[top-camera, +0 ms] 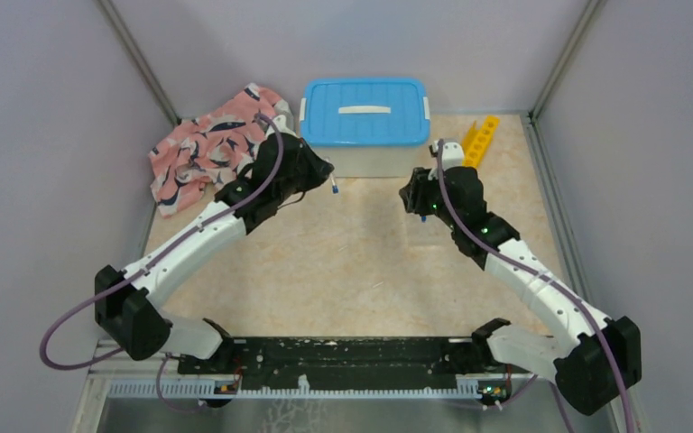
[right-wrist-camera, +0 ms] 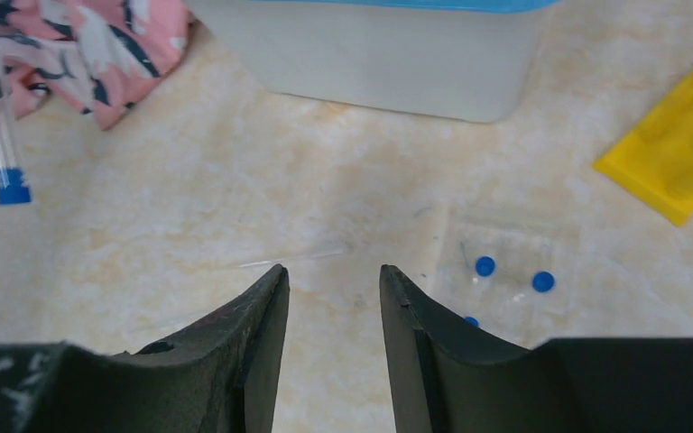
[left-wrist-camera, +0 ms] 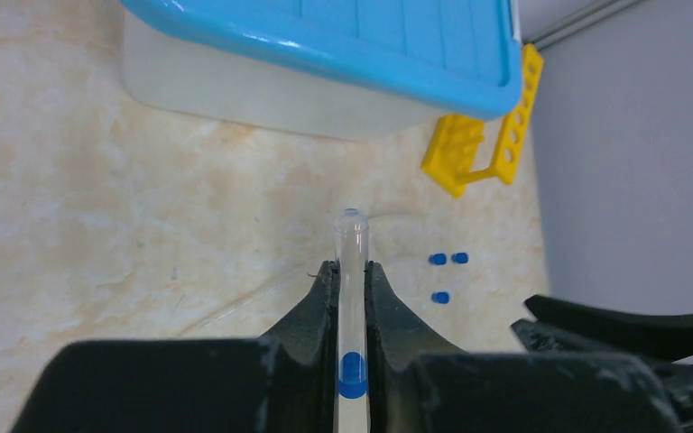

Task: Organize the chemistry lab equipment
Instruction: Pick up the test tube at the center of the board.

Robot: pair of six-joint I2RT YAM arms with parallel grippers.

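Fingers of the left gripper are pinched narrowly on a clear tube. The tube runs lengthwise between them, its rounded closed end poking out past the fingertips and its blue cap sitting further back between the fingers. From above, this gripper hangs over the table just in front of the white bin, near the bin's left end, with the capped end of the tube pointing down. The right wrist view shows the same tube at its upper left, cap lowest and clear of the tabletop.

The right gripper has its jaws partly apart, with nothing between them — only bare marbled tabletop shows through the gap. It hovers in front of the bin's right end.

Just to the right of those fingers, on the table, are three blue caps grouped close together inside a faint clear outline; what holds them cannot be made out. A thin pale streak lies on the surface ahead of the right fingers — possibly another tube, but it is too faint to tell.

The yellow rack lies at an angle beside the bin's right end, near the far right corner. The pink patterned cloth is bunched at the bin's left.
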